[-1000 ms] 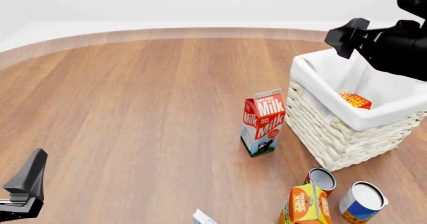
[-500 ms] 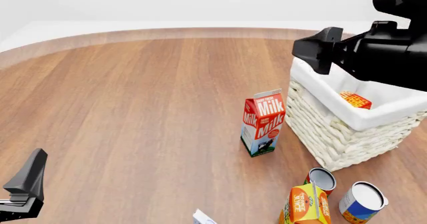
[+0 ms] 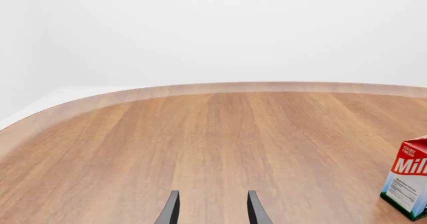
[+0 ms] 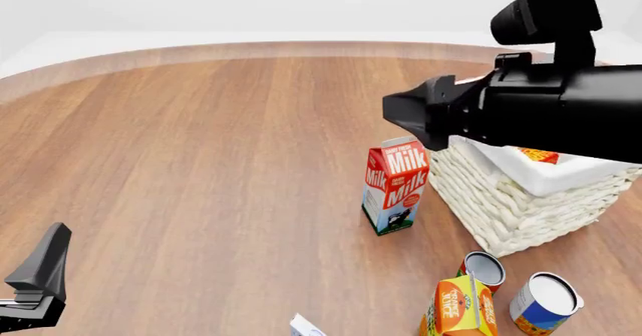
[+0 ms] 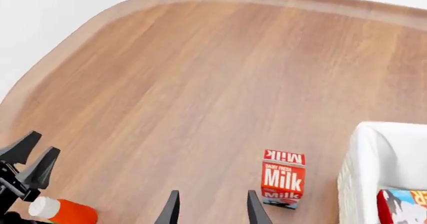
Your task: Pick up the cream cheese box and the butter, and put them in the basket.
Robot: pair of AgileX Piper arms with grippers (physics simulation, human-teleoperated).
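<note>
The butter (image 4: 539, 155), a red-orange box, lies inside the white wicker basket (image 4: 507, 201) at the right, partly hidden by my right arm. In the right wrist view, the butter (image 5: 399, 207) shows just past the basket rim (image 5: 363, 164). Only a white and pale-blue corner of the cream cheese box (image 4: 305, 326) peeks in at the bottom edge. My right gripper (image 4: 404, 116) hangs open and empty near the milk carton, left of the basket, its fingers (image 5: 170, 209) spread apart. My left gripper (image 4: 48, 257) rests at the bottom left, open (image 3: 212, 210) and holding nothing.
A red-and-white milk carton (image 4: 395, 186) stands just left of the basket. An orange juice carton (image 4: 458, 307) and two cans (image 4: 485, 267) (image 4: 545, 301) crowd the front right. A red bottle with a white cap (image 5: 63, 210) lies near the left gripper.
My right arm has swung from over the basket's far corner to the left and nearer, now covering much of the basket. The butter stays in the basket. The left arm is still.
</note>
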